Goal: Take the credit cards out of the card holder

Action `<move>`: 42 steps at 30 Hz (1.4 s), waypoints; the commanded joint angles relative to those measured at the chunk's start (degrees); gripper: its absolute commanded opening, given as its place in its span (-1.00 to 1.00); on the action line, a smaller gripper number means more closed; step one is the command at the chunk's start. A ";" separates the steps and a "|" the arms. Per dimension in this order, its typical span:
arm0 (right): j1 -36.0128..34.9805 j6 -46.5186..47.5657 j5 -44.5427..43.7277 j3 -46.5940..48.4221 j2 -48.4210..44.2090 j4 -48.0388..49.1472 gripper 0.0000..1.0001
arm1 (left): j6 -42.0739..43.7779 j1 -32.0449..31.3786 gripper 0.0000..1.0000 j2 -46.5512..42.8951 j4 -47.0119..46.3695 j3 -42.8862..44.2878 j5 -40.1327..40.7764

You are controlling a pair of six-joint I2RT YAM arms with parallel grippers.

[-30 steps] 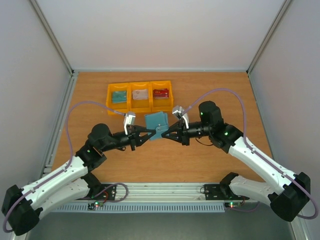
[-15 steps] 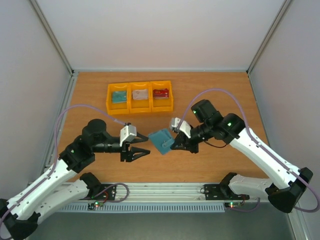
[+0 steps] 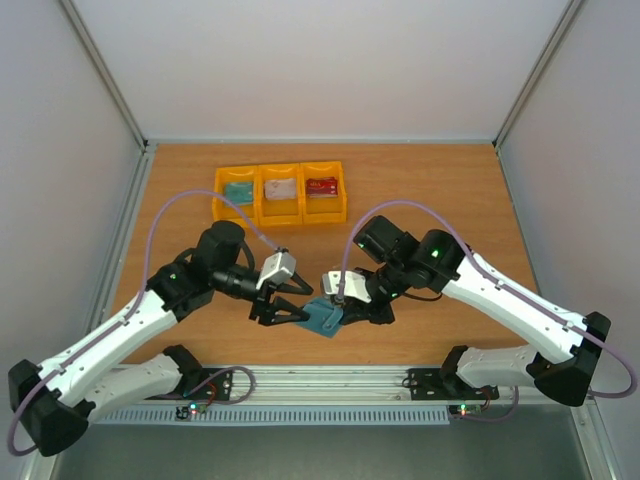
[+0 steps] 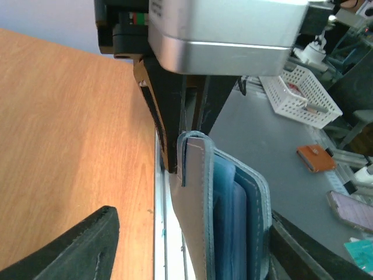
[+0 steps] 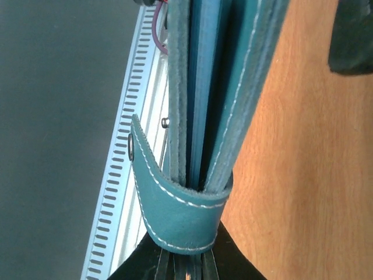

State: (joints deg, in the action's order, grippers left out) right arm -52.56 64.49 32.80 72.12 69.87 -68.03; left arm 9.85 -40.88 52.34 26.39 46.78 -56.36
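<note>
Right pincer (image 3: 338, 308) is clamping the teal card holder (image 3: 322, 318) by its far edge, left pincer (image 3: 297, 311) is gaping wide around its other end gripping nothing, so I'm guessing a crooked tug is risking twisting it loose.

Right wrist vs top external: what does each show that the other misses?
Right wrist only: the flat teal-blue card holder edge-on, with its stitched strap loop and paler blue inner layers. Top external only: three yellow plastic bins with cards in them, and the open left fingers beside the holder. Both: the holder clamped in the right fingers, and the wooden table.
</note>
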 commanded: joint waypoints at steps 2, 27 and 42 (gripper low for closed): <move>-0.77 4.25 0.11 3.53 -0.91 -0.72 -0.97 | -3.52 -0.94 0.15 1.92 -6.13 -0.40 -3.53; 18.67 -42.65 -14.34 -9.47 -19.71 22.10 -0.10 | -38.58 -1.76 -0.99 -6.70 -24.78 -10.45 35.79; 10.97 -62.11 0.99 -10.22 -5.14 41.58 -0.32 | -42.37 -1.00 -1.00 -12.01 -41.99 -19.25 35.25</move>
State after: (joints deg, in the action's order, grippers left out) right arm -41.34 6.22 31.79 60.84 63.68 -30.79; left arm -31.33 -42.09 41.39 -7.53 28.60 -21.06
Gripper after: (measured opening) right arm 0.338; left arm 0.095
